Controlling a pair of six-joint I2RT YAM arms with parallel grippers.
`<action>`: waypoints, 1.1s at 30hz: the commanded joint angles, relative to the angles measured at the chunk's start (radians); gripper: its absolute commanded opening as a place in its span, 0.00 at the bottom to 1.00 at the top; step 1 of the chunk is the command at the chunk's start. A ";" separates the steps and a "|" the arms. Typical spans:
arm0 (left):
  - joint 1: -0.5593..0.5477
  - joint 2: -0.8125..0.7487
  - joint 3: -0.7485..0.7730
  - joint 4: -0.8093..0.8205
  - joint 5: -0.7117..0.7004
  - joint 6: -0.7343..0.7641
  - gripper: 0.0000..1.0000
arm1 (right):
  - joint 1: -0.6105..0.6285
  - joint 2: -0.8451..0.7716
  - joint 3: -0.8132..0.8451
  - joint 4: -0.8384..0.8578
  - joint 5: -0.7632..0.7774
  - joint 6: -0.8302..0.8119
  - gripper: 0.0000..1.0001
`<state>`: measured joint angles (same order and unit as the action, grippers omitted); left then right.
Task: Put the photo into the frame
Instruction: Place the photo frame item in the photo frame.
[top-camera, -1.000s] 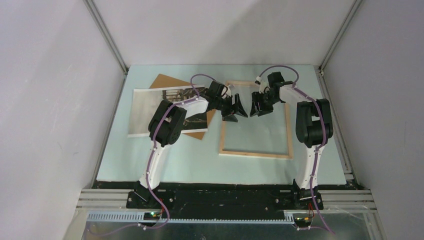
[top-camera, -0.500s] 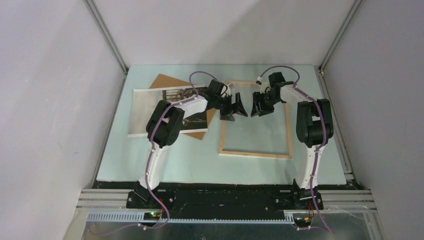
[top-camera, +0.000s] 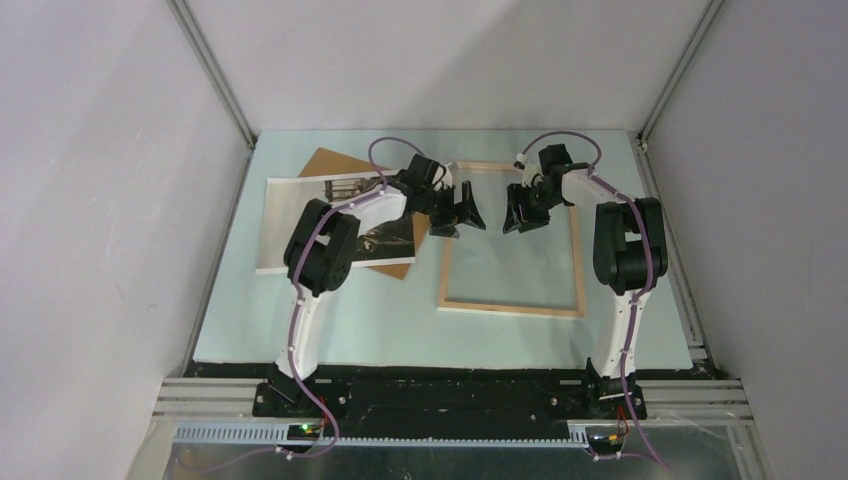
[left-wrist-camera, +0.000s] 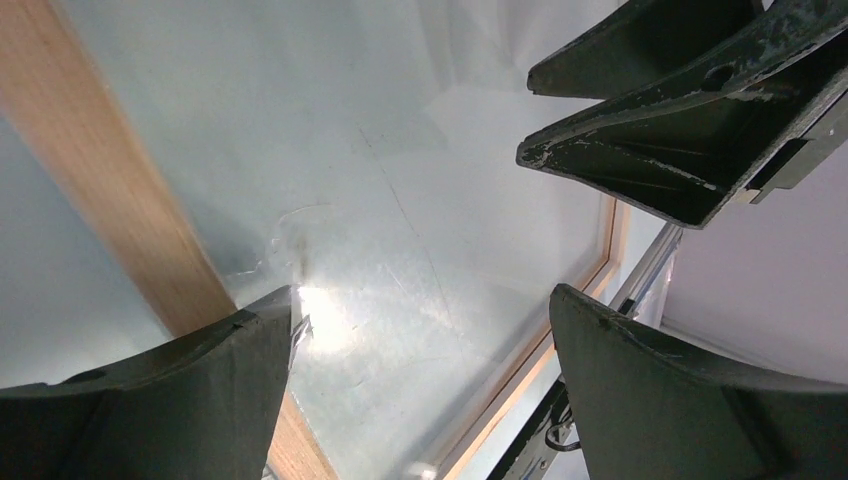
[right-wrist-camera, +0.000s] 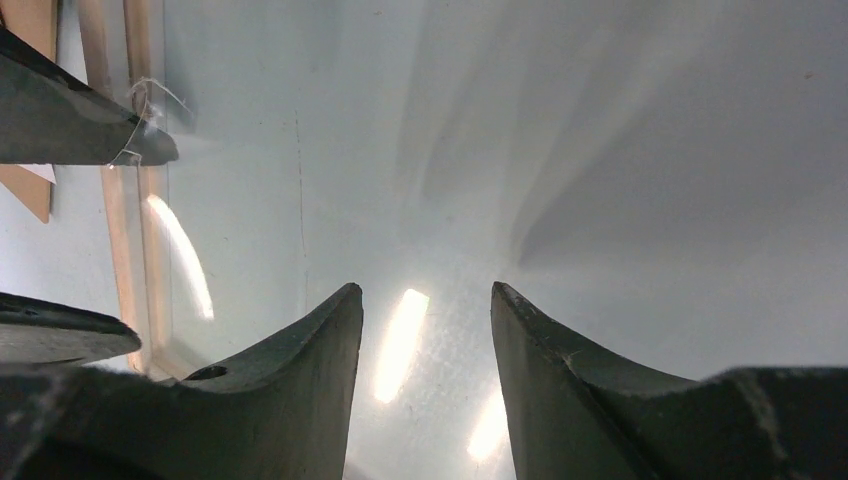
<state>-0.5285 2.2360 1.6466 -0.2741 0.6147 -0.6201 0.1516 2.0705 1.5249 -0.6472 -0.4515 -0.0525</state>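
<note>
Frame (top-camera: 510, 307) lay back-up on the bench (top-camera: 400, 335), ready for loading I guess, while the photo (top-camera: 285, 215) sat just left of it on the brown backing board (top-camera: 325, 163), ungrabbed, with left jaws wide open, right jaws half open, both empty over the pane (top-camera: 510, 265).

a robot lab cell — bare grey walls (top-camera: 90, 200), aluminium rails (top-camera: 212, 75), bench-bolted arms (top-camera: 300, 330).

I see pale green table (top-camera: 330, 330) w/ 3 flat items. Frame (top-camera: 510, 307) lies flat approx 3 o'clock from ctr, pale wood rails showing. Brown backing board (top-camera: 325, 163) at approx 10 o'clock. Photo (top-camera: 282, 225) at 9 o'clock, right part overlapping board, left part on bare table.
</note>
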 joint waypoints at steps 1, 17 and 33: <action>0.018 -0.084 -0.016 -0.017 -0.030 0.045 1.00 | -0.004 0.016 -0.003 0.008 0.014 -0.010 0.54; 0.042 -0.171 -0.099 -0.046 -0.094 0.122 1.00 | -0.006 0.016 -0.005 0.005 0.022 -0.012 0.54; 0.050 -0.282 -0.136 -0.112 -0.179 0.260 1.00 | -0.010 -0.069 0.007 -0.010 0.023 -0.014 0.61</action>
<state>-0.4808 2.0777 1.5249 -0.3702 0.4767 -0.4507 0.1482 2.0705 1.5185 -0.6502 -0.4335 -0.0532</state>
